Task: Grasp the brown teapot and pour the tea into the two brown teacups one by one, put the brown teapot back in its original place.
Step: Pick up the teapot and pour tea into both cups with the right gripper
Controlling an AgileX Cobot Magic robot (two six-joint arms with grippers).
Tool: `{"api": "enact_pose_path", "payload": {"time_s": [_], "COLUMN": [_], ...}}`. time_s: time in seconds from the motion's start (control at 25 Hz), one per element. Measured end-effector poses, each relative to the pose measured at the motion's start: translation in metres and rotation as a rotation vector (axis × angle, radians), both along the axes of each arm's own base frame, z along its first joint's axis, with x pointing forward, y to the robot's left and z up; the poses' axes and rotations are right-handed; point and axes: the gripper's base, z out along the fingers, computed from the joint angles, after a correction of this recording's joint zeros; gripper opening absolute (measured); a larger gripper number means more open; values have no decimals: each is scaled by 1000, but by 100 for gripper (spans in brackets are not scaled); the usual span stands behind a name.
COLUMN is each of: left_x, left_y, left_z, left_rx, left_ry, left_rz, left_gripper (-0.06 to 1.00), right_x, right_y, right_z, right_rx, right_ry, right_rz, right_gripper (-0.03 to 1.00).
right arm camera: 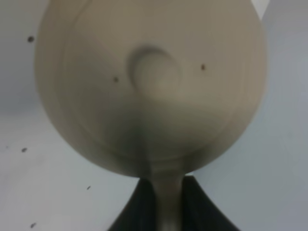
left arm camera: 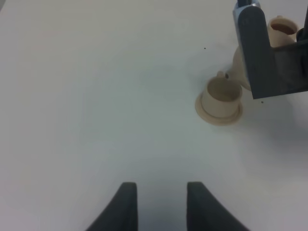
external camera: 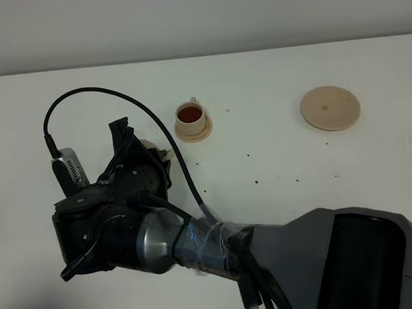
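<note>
My right gripper (external camera: 134, 154) reaches across to the left side of the table and is shut on the loop handle of the brown teapot (right arm camera: 154, 82), whose knobbed lid fills the right wrist view. Only beige slivers of the teapot (external camera: 151, 149) show past the arm in the high view. One brown teacup (external camera: 191, 115), holding dark tea, stands on its saucer just beyond. The other teacup (left arm camera: 221, 94), pale inside, sits on its saucer right beside the held teapot (left arm camera: 238, 65); the arm hides it from above. The original place, a wide round saucer (external camera: 330, 108), lies bare at the far right. My left gripper (left arm camera: 163, 202) is open with nothing in it.
Small dark specks dot the white table (external camera: 275, 172) between the filled cup and the wide saucer. The right arm's thick body (external camera: 320, 259) and its black cable (external camera: 157, 122) cover the front middle and left of the table.
</note>
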Motion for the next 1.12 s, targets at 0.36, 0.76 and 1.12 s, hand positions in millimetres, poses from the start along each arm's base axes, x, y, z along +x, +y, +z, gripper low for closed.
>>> {"api": "enact_pose_path", "payload": {"time_s": [0.36,0.76,1.12], "left_x": [0,0,0], "left_y": [0,0,0], "left_z": [0,0,0], "left_rx": [0,0,0], "left_ry": [0,0,0], "left_rz": [0,0,0], "left_gripper": [30,30,30], "right_x": [1,2,3], "right_y": [0,1,1], "right_z": [-1,0,2], "right_rx": [-27,-70,-97], "right_ry": [-10,-24,-52], "right_rz": [20,51,73], "right_gripper": [12,12,12]}}
